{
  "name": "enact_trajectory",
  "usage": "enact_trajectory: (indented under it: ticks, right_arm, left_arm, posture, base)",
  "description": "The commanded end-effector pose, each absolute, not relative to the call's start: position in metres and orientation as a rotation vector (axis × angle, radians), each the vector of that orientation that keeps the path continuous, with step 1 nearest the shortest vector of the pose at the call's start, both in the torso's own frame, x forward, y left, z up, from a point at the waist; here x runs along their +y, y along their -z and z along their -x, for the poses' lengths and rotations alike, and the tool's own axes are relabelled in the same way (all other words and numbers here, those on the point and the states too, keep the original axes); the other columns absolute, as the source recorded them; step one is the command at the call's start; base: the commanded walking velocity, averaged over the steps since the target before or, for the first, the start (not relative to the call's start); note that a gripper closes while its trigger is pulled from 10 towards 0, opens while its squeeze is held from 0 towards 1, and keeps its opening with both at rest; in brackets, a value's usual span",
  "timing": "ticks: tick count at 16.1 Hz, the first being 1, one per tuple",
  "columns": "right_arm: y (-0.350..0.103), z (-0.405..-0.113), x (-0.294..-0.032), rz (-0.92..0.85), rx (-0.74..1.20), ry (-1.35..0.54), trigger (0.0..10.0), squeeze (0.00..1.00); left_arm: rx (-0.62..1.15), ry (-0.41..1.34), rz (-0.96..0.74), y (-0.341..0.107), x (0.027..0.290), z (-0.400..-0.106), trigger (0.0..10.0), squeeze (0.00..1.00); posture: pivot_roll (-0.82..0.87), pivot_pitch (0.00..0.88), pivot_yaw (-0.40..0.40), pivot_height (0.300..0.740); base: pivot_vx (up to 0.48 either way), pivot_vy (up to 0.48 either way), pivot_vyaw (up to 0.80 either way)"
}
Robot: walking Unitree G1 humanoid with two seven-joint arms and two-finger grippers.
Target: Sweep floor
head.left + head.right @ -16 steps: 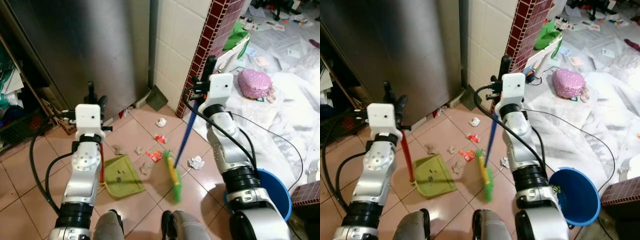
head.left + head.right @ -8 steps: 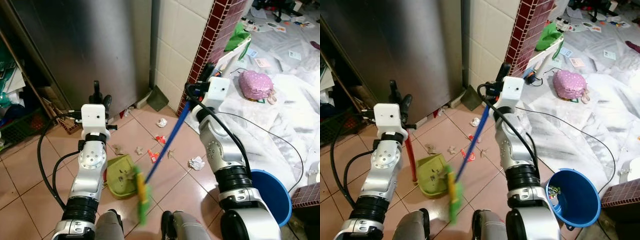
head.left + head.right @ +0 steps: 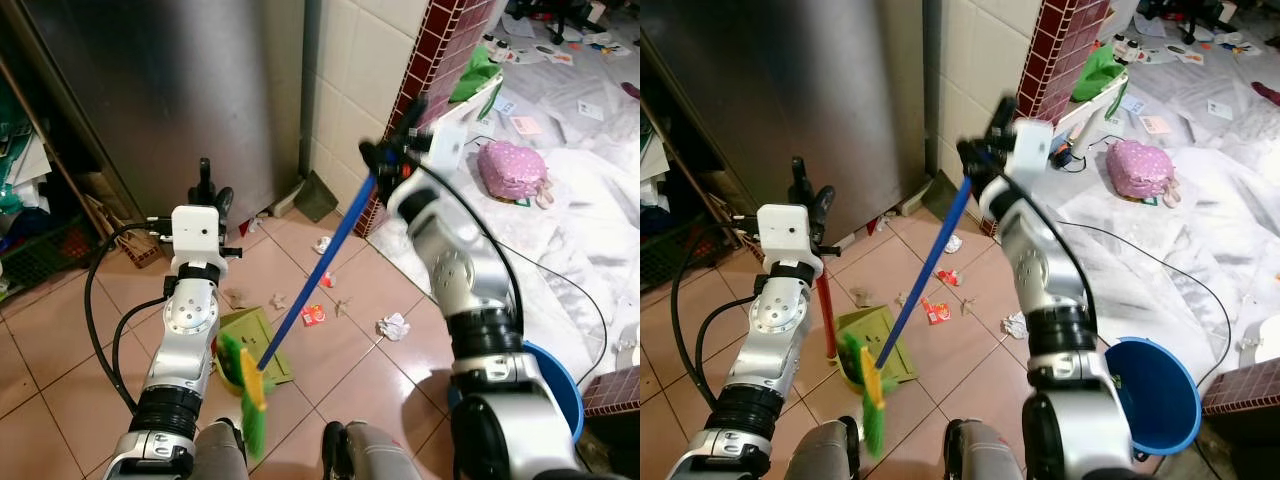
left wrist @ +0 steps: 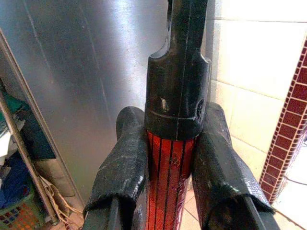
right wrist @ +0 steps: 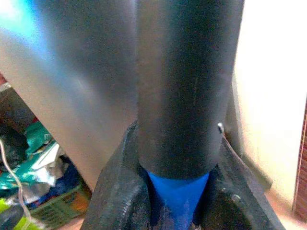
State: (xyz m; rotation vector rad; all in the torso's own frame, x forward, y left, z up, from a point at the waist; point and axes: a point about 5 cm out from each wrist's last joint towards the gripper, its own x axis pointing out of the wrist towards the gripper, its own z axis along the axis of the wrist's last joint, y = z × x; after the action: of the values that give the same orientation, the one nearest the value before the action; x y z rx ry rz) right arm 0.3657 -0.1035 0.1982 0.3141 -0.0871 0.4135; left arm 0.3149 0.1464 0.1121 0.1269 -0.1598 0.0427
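A broom with a blue handle and green bristles slants down across the tiled floor. My right gripper is shut on the handle's black top end, up near the tiled wall corner. The bristles sit blurred at the near edge of a green dustpan. The dustpan's red handle stands upright, and my left gripper is shut on it just under its black cap. On the tiles beyond the pan lie a red wrapper, two crumpled white papers and small scraps.
A steel fridge and a white tiled wall with a red brick edge close the back. A blue bucket stands at my right. White sheeting with a pink bag covers the floor to the right. Crates and clutter sit far left.
The broom head has swept from the right across the tiles to the dustpan on the left. My right gripper rose and tipped the handle top toward the wall. The left arm held the dustpan.
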Motion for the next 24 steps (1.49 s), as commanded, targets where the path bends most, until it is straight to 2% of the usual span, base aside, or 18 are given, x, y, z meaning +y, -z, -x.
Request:
enact_trajectory:
  ticks: [1, 3, 9, 13, 15, 24]
  right_arm:
    - [-0.235, -0.366, -0.11, -0.16, -0.278, -0.405, 10.0, 0.0]
    - [-0.259, -0.366, -0.12, -0.008, -0.408, -0.342, 10.0, 0.0]
    - [-0.262, -0.367, -0.134, 0.124, -0.484, -0.243, 10.0, 0.0]
    - [-0.251, -0.364, -0.136, 0.154, -0.48, -0.213, 10.0, 0.0]
    - [-0.242, -0.36, -0.134, 0.222, -0.486, -0.213, 10.0, 0.0]
    - [-0.227, -0.361, -0.138, 0.261, -0.449, -0.181, 10.0, 0.0]
  left_arm:
    - [-0.166, -0.013, -0.098, -0.112, 0.138, -0.316, 10.0, 0.0]
    - [-0.155, 0.016, -0.093, -0.111, 0.135, -0.317, 10.0, 0.0]
    - [-0.097, 0.174, -0.062, -0.106, 0.118, -0.315, 10.0, 0.0]
    - [-0.089, 0.242, -0.083, -0.109, 0.112, -0.313, 10.0, 0.0]
    - [-0.097, 0.268, -0.086, -0.111, 0.106, -0.311, 10.0, 0.0]
    - [-0.106, 0.327, -0.077, -0.12, 0.098, -0.307, 10.0, 0.0]
  posture:
    - [-0.06, 0.155, -0.101, 0.74]
    - [-0.06, 0.154, -0.099, 0.74]
    - [-0.04, 0.16, -0.087, 0.74]
    - [-0.01, 0.171, -0.079, 0.74]
    - [-0.01, 0.169, -0.083, 0.74]
    - [0.0, 0.164, -0.08, 0.74]
  base:
    - [0.0, 0.0, 0.0]
    - [0.0, 0.0, 0.0]
    - [0.0, 0.0, 0.0]
    - [0.0, 0.0, 0.0]
    - [0.0, 0.0, 0.0]
    - [0.0, 0.0, 0.0]
